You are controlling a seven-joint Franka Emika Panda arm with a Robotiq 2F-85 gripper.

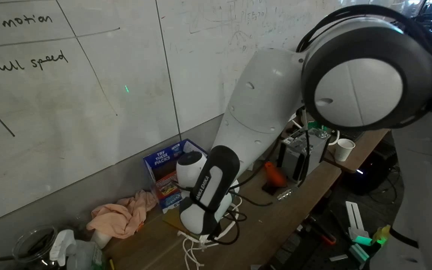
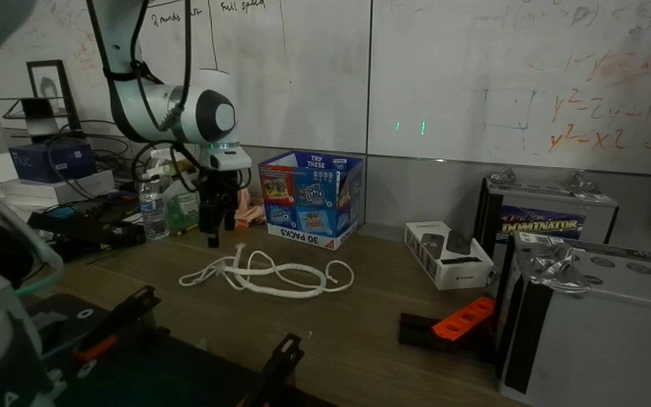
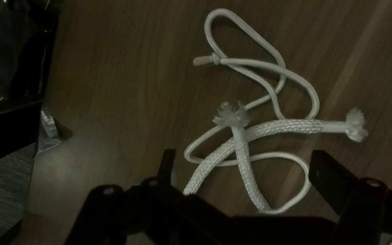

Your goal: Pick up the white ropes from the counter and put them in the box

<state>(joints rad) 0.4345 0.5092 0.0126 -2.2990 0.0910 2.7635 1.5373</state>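
The white ropes, one thick and one thin, lie loosely tangled on the wooden counter; they show in both exterior views (image 1: 188,252) (image 2: 280,292) and in the wrist view (image 3: 213,160). My gripper (image 2: 221,233) points down above the left end of the ropes in an exterior view. In the wrist view the gripper (image 3: 243,153) has its black fingers wide apart, with rope strands below and between them and nothing held. The blue box (image 2: 311,198) stands open-topped against the wall behind the ropes; it also shows partly behind the arm in an exterior view (image 1: 162,159).
A peach cloth (image 1: 126,215), a spray bottle (image 2: 183,208) and a water bottle (image 2: 153,209) stand near the box. A white carton (image 2: 455,260), an orange-and-black object (image 2: 464,325) and grey cases (image 2: 591,339) are farther along. A whiteboard (image 2: 303,85) backs the counter.
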